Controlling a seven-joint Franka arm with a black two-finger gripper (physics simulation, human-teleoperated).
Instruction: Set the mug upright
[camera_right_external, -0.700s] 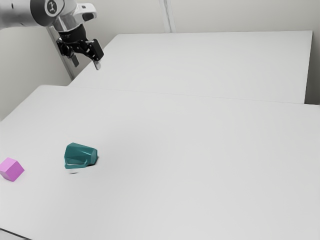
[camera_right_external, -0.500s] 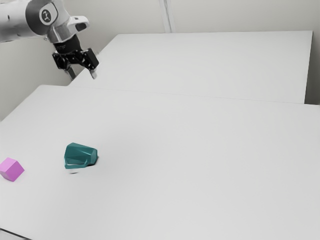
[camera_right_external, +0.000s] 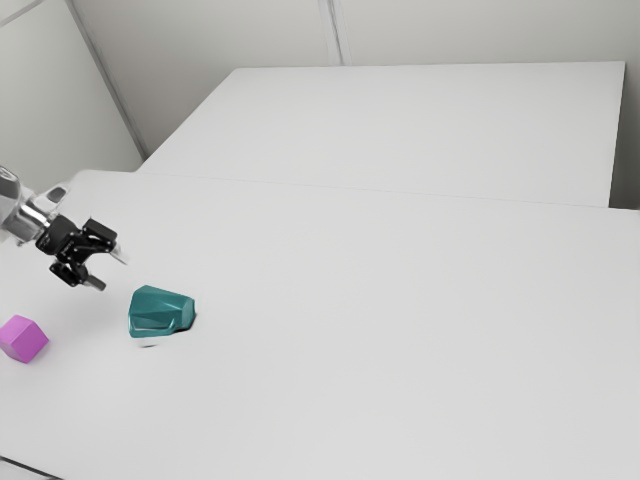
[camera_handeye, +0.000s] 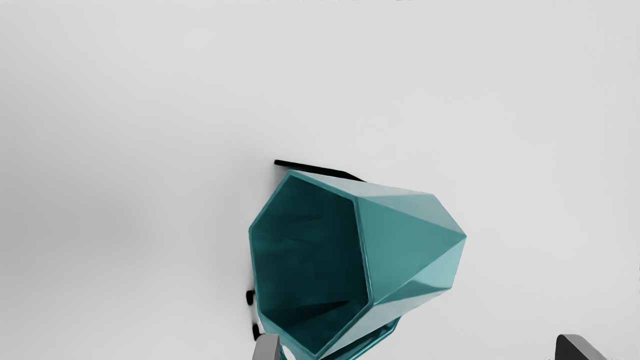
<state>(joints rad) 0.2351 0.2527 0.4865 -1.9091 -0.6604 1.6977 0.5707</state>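
Bright, diffuse light spreads almost evenly over the pale counter (camera_right_external: 400, 350), while the walls (camera_right_external: 480, 30) behind look a duller grey. In the wrist view, a soft grey shadow darkens the counter off the mouth of the mug (camera_handeye: 410, 240), and thin, hard black shadows edge the mug. Its inside sinks into deep shade; its outer facets catch paler light, with fine glints along the handle (camera_handeye: 372, 341).

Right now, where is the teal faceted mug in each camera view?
Exterior view: the mug lies toward the view's left, near the black two-finger gripper.
Wrist view: its dark mouth is nearer one of the spread fingertips.
Shared landmark: the gripper's fingertips.
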